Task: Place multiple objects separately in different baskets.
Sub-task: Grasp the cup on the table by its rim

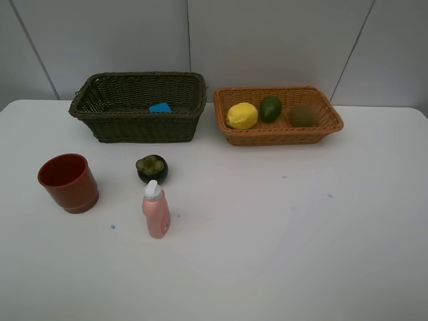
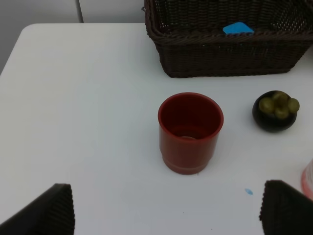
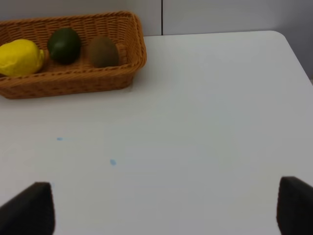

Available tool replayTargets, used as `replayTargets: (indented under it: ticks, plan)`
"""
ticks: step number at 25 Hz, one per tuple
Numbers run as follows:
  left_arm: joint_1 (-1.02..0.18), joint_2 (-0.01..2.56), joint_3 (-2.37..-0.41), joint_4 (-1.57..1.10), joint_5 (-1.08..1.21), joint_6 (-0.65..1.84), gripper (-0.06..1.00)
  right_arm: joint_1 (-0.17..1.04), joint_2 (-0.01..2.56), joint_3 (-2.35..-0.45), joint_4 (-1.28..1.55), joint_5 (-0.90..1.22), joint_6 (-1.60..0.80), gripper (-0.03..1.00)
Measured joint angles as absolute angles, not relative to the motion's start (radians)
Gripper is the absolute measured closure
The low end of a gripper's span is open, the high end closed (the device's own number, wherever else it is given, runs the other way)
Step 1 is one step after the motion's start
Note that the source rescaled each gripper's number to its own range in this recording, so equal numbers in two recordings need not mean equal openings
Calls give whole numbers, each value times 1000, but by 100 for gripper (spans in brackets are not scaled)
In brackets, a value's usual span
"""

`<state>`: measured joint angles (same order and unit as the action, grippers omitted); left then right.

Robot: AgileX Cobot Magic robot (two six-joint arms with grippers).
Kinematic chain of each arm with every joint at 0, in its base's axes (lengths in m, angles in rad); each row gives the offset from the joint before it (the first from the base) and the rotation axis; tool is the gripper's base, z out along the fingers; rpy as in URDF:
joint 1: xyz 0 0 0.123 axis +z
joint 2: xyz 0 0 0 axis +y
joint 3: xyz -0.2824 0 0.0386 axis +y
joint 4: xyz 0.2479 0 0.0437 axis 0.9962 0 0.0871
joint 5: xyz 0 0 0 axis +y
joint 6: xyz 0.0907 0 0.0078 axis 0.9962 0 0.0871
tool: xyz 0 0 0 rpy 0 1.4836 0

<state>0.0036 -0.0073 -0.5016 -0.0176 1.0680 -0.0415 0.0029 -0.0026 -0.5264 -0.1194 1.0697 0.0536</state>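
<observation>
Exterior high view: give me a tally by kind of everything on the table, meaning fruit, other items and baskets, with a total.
Fruit: 4 (lemon, lime, kiwi, mangosteen)
Other items: 3 (red cup, pink bottle, blue eraser)
Baskets: 2 (dark basket, orange basket)
Total: 9

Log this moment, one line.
dark basket: eraser | tan basket: lemon, lime, kiwi | table: cup, mangosteen, bottle | left gripper: open | right gripper: open
</observation>
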Motion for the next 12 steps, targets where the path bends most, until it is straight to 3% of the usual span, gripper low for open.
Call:
replayTargets:
  ticks: [12]
  plan:
    - [4, 309, -660, -18, 1036, -42, -3, 3, -3, -526, -119, 1070, 54, -3]
